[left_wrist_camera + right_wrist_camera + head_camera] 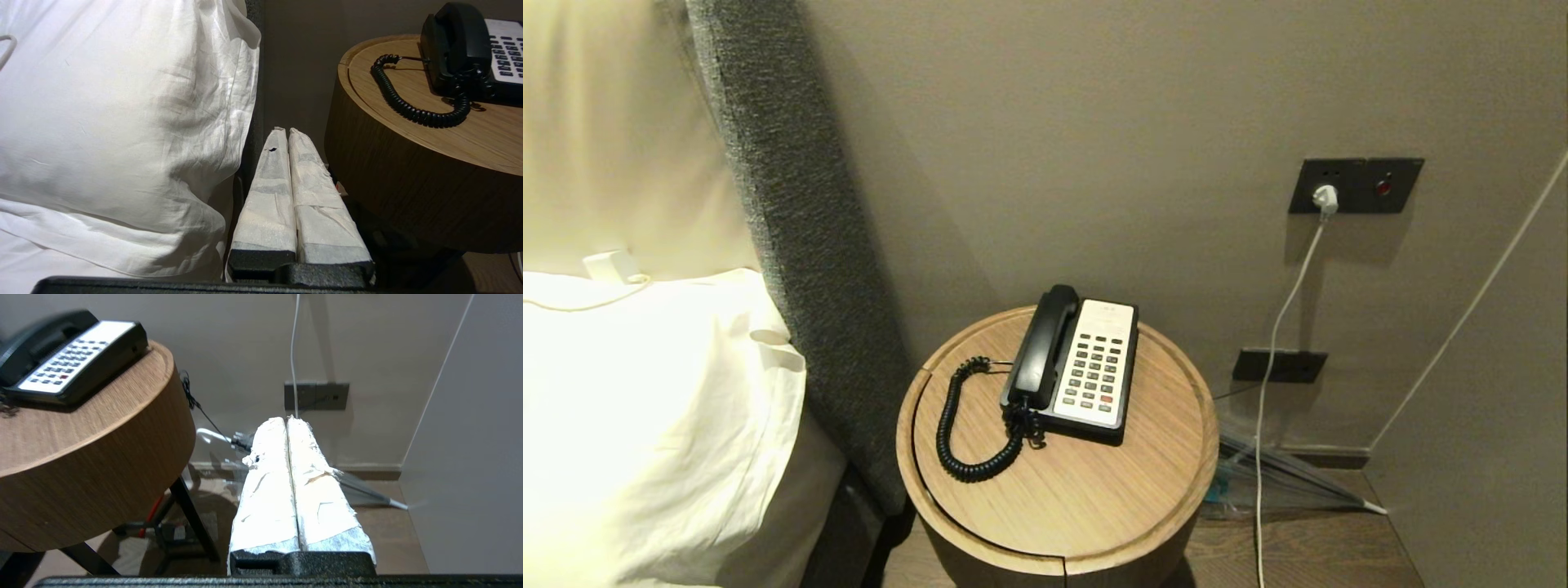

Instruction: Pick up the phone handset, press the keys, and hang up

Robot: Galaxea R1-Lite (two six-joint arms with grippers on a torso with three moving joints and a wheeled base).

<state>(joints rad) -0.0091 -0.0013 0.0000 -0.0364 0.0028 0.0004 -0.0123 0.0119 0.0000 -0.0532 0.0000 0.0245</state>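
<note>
Resting in its cradle near the round wooden worktop's (1094,490) back edge, the long black plastic phone handset (1042,347) lay untouched; both grippers, left gripper (287,131) and right gripper (286,419), were pressed together below, needing to rise and spread.

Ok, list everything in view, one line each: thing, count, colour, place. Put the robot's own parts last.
phone handset: one, black, lying in its cradle on the left of the phone base
keys: one grid, dark grey with one red, on the white faceplate
phone base: one, black and white, on the round table
coiled cord: one, black, looping over the tabletop left of the phone
round table: one, light wood, beside the bed
pillow: one, white, on the bed at left
headboard: one, grey fabric, between pillow and table
wall socket plate: one, dark, with a white plug and cable
left claw: one, white-wrapped, shut, low between bed and table
right claw: one, white-wrapped, shut, low right of the table
</note>
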